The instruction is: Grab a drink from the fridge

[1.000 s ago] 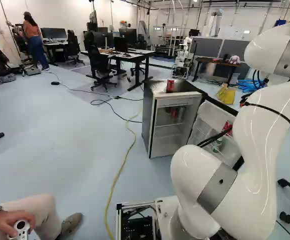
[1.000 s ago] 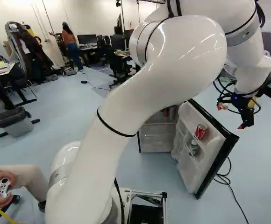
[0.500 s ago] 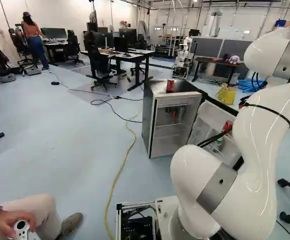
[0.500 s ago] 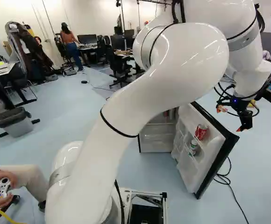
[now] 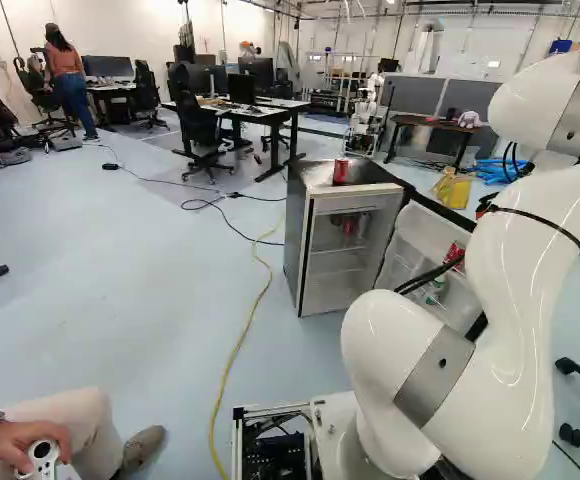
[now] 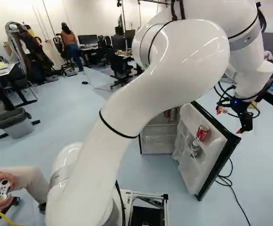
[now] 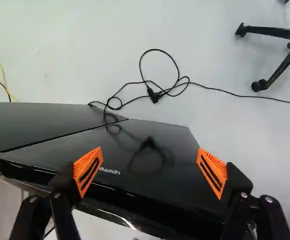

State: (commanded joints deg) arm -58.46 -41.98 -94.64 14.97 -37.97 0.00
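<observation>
Gripper (image 7: 150, 150) fingers are spread wide, nothing held; red can (image 6: 202, 133) is seen inside open fridge door (image 6: 190, 175); door's edge should be cleared from outer side before can is straddled

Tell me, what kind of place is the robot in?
Probably a robot lab: it has a big white robot arm, a desk with computer monitors, and a yellow cable running across the floor.
</observation>
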